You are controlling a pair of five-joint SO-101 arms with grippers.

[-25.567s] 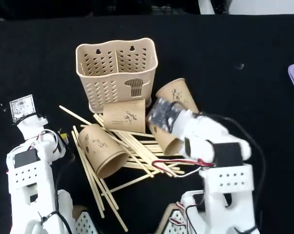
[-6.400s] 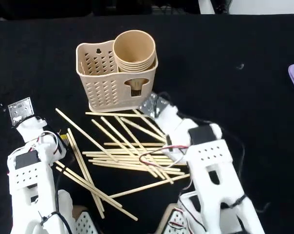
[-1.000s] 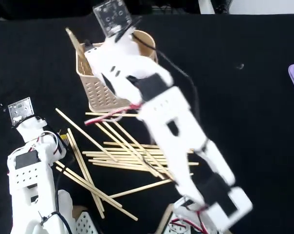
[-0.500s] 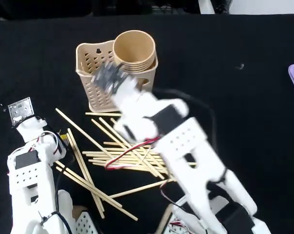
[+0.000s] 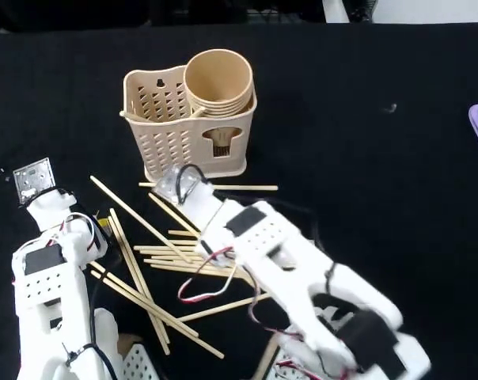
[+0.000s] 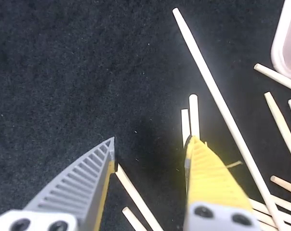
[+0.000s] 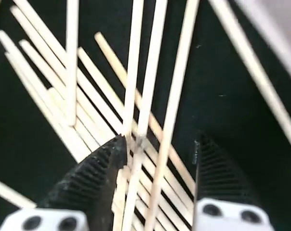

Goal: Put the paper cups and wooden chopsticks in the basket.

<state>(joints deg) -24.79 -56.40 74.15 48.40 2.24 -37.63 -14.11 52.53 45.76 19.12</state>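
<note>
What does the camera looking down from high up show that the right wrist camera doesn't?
Only the high view shows the paper cups stacked in the basket, plus both white arms. Only the right wrist view shows, close up, that arm's jaws standing open with wooden chopsticks running between them. Both show loose chopsticks scattered on the black table.

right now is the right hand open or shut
Open. The right hand stands partly open over the chopsticks on the table, with several sticks showing in the gap.
</note>
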